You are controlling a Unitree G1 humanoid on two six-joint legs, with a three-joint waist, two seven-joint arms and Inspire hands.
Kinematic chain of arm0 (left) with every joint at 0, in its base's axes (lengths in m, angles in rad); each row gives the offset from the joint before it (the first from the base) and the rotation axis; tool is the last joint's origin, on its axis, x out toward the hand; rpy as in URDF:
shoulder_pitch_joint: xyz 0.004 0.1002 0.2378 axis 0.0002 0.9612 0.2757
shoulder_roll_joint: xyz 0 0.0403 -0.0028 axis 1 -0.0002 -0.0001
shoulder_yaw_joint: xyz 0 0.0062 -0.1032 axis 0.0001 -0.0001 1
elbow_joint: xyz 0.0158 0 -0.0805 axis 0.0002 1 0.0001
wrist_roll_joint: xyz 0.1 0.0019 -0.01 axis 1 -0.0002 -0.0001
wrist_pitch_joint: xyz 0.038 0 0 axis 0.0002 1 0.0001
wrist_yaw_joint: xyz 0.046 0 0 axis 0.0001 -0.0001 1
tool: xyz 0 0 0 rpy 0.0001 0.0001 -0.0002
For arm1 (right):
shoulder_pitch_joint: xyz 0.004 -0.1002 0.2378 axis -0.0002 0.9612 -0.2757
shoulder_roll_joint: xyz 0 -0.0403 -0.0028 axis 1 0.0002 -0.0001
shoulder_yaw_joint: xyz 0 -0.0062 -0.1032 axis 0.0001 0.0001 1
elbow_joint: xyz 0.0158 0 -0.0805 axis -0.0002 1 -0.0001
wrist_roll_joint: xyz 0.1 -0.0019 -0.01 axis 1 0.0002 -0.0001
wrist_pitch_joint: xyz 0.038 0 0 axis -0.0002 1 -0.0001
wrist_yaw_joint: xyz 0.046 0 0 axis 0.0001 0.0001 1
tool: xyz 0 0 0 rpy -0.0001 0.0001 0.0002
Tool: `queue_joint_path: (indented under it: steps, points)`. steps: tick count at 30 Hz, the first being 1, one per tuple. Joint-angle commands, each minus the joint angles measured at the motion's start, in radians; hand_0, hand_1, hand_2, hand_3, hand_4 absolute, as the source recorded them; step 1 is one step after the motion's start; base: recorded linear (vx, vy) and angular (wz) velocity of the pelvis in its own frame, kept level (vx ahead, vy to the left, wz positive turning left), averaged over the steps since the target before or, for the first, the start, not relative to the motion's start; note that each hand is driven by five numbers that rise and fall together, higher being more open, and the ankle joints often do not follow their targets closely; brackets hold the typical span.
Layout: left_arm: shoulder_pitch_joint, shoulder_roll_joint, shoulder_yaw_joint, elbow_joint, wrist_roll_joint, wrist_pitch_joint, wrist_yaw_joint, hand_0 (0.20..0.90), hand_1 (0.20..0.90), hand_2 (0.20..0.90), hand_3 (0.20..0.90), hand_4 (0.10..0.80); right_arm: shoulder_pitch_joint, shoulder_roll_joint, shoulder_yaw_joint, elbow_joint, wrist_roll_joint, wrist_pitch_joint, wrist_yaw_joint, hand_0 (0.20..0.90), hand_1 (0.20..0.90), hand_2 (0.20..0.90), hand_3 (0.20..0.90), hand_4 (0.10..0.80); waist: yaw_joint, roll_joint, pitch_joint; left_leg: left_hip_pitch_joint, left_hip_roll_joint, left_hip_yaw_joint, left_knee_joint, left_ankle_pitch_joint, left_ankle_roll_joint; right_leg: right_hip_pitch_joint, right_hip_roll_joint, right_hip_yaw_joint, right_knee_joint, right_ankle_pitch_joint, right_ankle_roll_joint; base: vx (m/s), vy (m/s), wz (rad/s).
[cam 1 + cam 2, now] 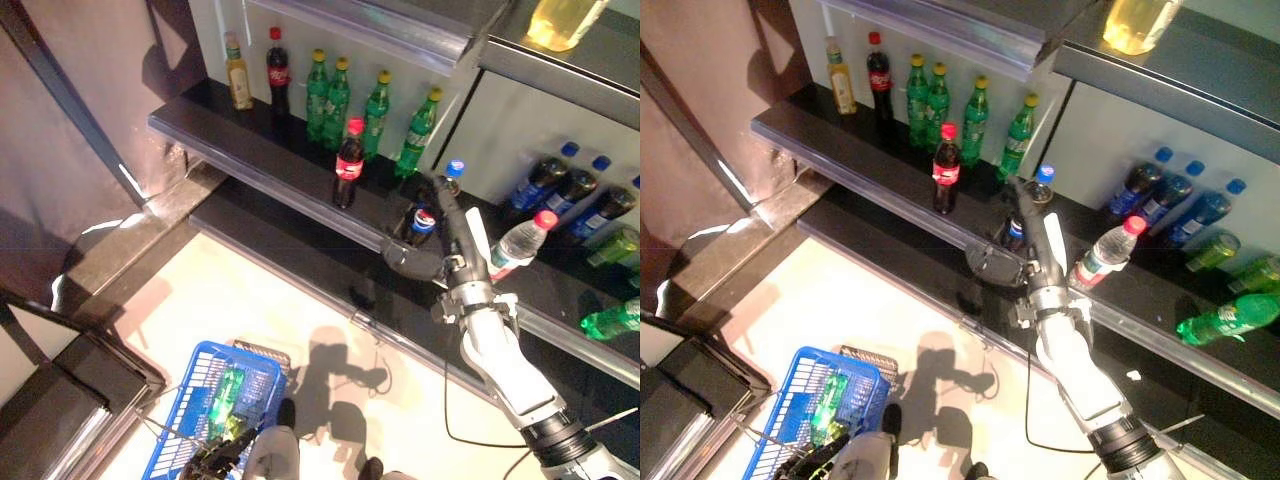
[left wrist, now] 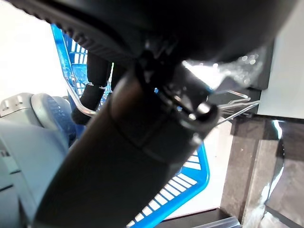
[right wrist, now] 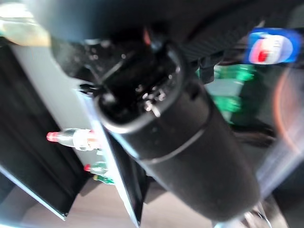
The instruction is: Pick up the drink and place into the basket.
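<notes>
One hand at the cola, fingers open

Your right hand (image 1: 1035,240) is up at the lower shelf (image 1: 940,225), reaching onto a dark blue-capped cola (image 1: 424,222) beside it; fingers are spread wide, not closed. Left hand (image 1: 215,455) is curled round the basket (image 1: 200,400) handle. Head views show a green bottle (image 1: 226,400) inside the basket; the right wrist view shows the cola's label (image 3: 270,46).

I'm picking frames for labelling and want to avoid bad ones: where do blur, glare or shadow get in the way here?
Right wrist view: motion-smeared, blue-capped cola bottle streaked. Left wrist view: arm blocks most, blue basket partly visible. Left eye view: glare on black shelf, shadow on floor.
</notes>
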Motion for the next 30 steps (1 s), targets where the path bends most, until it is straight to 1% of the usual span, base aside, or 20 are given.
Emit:
queue_joint_path:
  steps: [1,3,6,10,13,14,17,20,22,25,28,30]
  points:
    - [0.048,0.025,-0.062,-0.060,0.079,-0.141,-0.074,0.300,0.300,0.300,0.200,0.100,-0.088,-0.023,-0.073,-0.119,-0.060,-0.021,-0.179,0.900,0.900,0.900,0.900,0.800,0.006,0.043,-0.055,-0.042,0.086,-0.019,0.056,0.016,-0.099,-0.053,-0.028,-0.010,0.101,0.019,-0.027,0.026,0.121,0.02]
    - [0.043,0.030,-0.066,-0.060,0.071,-0.145,-0.083,0.300,0.300,0.300,0.200,0.100,-0.117,-0.015,-0.079,-0.101,-0.064,-0.007,-0.256,0.900,0.900,0.900,0.900,0.800,0.010,0.053,-0.044,-0.054,0.079,-0.029,0.067,0.016,-0.099,-0.060,-0.035,-0.012,0.114,0.016,-0.028,0.003,0.111,0.02]
    - [0.035,0.036,-0.072,-0.068,0.066,-0.145,-0.087,0.300,0.300,0.300,0.200,0.100,-0.163,0.003,-0.093,-0.081,-0.104,0.006,-0.338,0.900,0.900,0.900,0.900,0.800,0.018,0.062,-0.028,-0.066,0.067,-0.037,0.077,0.012,-0.097,-0.068,-0.045,-0.018,0.127,0.015,-0.028,-0.009,0.071,0.04]
    - [0.026,0.044,-0.079,-0.074,0.078,-0.135,-0.094,0.300,0.300,0.300,0.200,0.100,-0.206,0.013,-0.102,-0.074,-0.150,0.030,-0.402,0.900,0.900,0.900,0.900,0.800,0.024,0.069,-0.011,-0.074,0.053,-0.047,0.082,0.009,-0.095,-0.075,-0.055,-0.022,0.133,0.018,-0.026,-0.017,0.027,0.03]
    - [0.027,0.045,-0.078,-0.074,0.087,-0.129,-0.091,0.300,0.300,0.300,0.200,0.100,-0.214,0.012,-0.108,-0.078,-0.180,0.050,-0.439,0.900,0.900,0.900,0.900,0.800,0.025,0.069,-0.009,-0.069,0.048,-0.050,0.076,0.009,-0.093,-0.073,-0.056,-0.020,0.130,0.022,-0.021,-0.001,0.003,0.01]
    - [0.031,0.045,-0.077,-0.076,0.089,-0.127,-0.089,0.300,0.300,0.300,0.200,0.100,-0.214,0.007,-0.112,-0.083,-0.191,0.063,-0.470,0.900,0.900,0.900,0.900,0.800,0.024,0.068,-0.011,-0.067,0.047,-0.048,0.075,0.009,-0.092,-0.073,-0.056,-0.018,0.129,0.022,-0.020,0.000,0.000,0.00]
    - [0.028,0.043,-0.079,-0.080,0.094,-0.121,-0.089,0.300,0.300,0.300,0.200,0.100,-0.209,-0.003,-0.130,-0.099,-0.203,0.067,-0.528,0.900,0.900,0.900,0.900,0.800,0.018,0.066,-0.012,-0.068,0.053,-0.044,0.081,0.006,-0.093,-0.076,-0.053,-0.011,0.130,0.020,-0.021,0.000,0.000,0.00]
    - [0.021,0.039,-0.091,-0.092,0.097,-0.115,-0.078,0.300,0.300,0.300,0.200,0.100,-0.189,-0.002,-0.136,-0.100,-0.156,0.054,-0.516,0.900,0.900,0.900,0.900,0.800,0.011,0.064,-0.017,-0.071,0.057,-0.040,0.088,0.002,-0.094,-0.080,-0.049,-0.004,0.133,0.017,-0.023,0.019,-0.031,-0.03]
    - [0.018,0.037,-0.100,-0.103,0.099,-0.111,-0.074,0.300,0.300,0.300,0.200,0.100,-0.186,-0.003,-0.127,-0.085,-0.113,0.058,-0.495,0.900,0.900,0.900,0.900,0.800,0.010,0.067,-0.014,-0.075,0.058,-0.047,0.105,0.010,-0.096,-0.080,-0.044,-0.001,0.141,0.011,-0.030,0.054,-0.031,-0.04]
    - [0.018,0.040,-0.110,-0.110,0.094,-0.112,-0.079,0.300,0.300,0.300,0.200,0.100,-0.197,0.002,-0.118,-0.066,-0.059,0.057,-0.495,0.900,0.900,0.900,0.900,0.800,0.012,0.071,-0.005,-0.089,0.059,-0.054,0.130,0.018,-0.097,-0.084,-0.041,-0.003,0.155,0.002,-0.039,0.051,-0.012,-0.03]
    - [0.011,0.049,-0.124,-0.119,0.085,-0.114,-0.092,0.300,0.300,0.300,0.200,0.100,-0.220,0.026,-0.109,-0.028,-0.052,0.047,-0.526,0.900,0.900,0.900,0.900,0.800,0.015,0.084,0.021,-0.108,0.054,-0.062,0.152,0.021,-0.095,-0.105,-0.044,-0.007,0.177,-0.004,-0.047,-0.001,0.012,0.04]
    - [-0.009,0.058,-0.137,-0.122,0.067,-0.114,-0.095,0.300,0.300,0.300,0.200,0.100,-0.262,0.046,-0.104,0.008,-0.043,0.041,-0.546,0.900,0.900,0.900,0.900,0.800,0.017,0.097,0.056,-0.134,0.045,-0.072,0.173,0.019,-0.092,-0.139,-0.049,-0.009,0.203,-0.009,-0.054,-0.047,0.023,0.05]
